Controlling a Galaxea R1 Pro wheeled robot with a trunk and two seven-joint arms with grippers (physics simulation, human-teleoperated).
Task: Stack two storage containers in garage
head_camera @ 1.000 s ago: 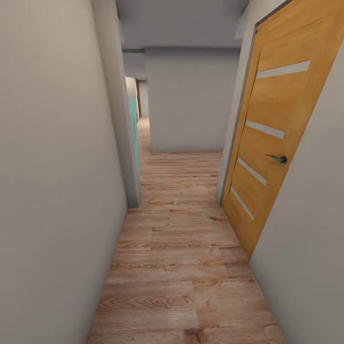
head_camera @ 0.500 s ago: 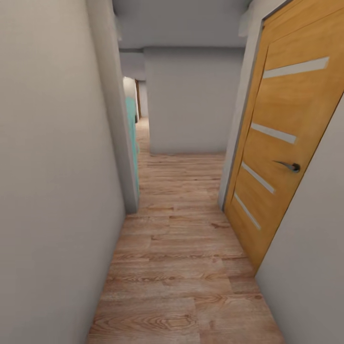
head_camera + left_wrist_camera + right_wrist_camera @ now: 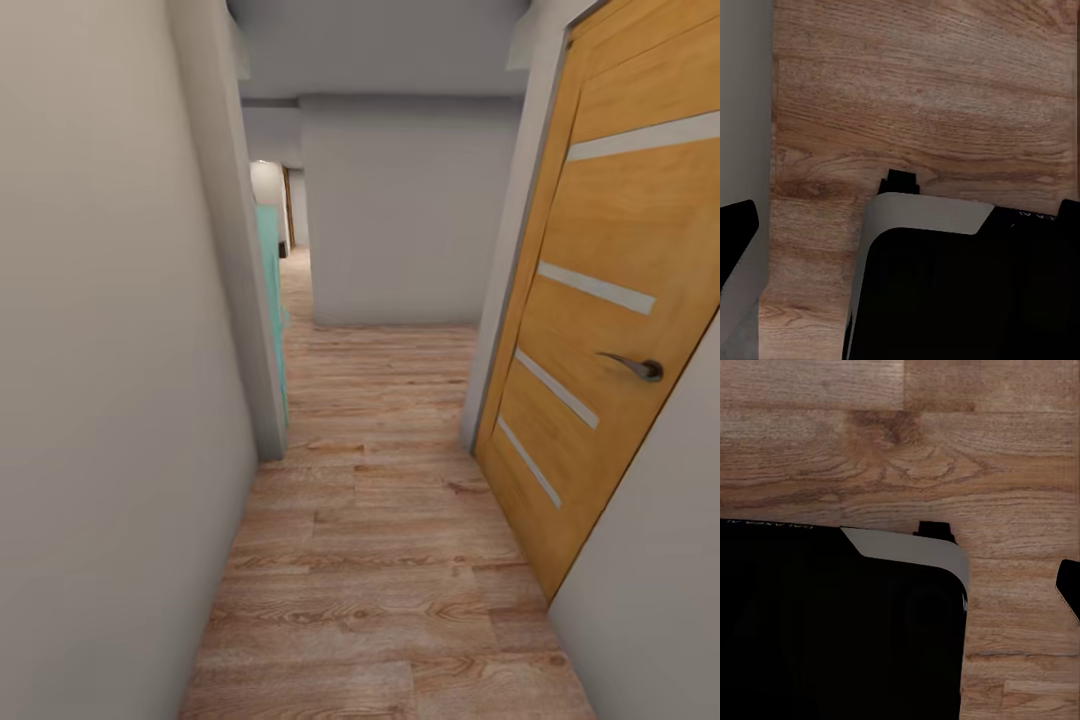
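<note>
Left gripper (image 3: 903,225) is hanging over light wood plank flooring (image 3: 930,90), and only dark finger edges are showing at the sides of its wrist view, so I cannot tell whether its fingers are apart or together. Just under it, the robot's black and white rounded body (image 3: 945,285) is covering much of the planks, and a plain grey wall (image 3: 742,90) is running close along the outer side of this hand.

The right gripper (image 3: 900,585) is likewise hanging over the same planks beside the dark body. One dark fingertip (image 3: 1069,585) is peeking in at the edge of its view; I cannot tell its state either.

Ahead of both hands, the plank floor is stretching down a narrow corridor. On the right hand's side, an orange-brown wooden door (image 3: 620,330) with pale horizontal strips (image 3: 597,288) and a dark metal lever handle (image 3: 632,365) is standing in the wall. On the left hand's side, the grey wall is ending at a corner, and a teal panel (image 3: 270,300) is showing just past it. Farthest off, a blank pale grey wall (image 3: 410,220) is closing the corridor, with the planks turning off beside it toward the left hand's side.
</note>
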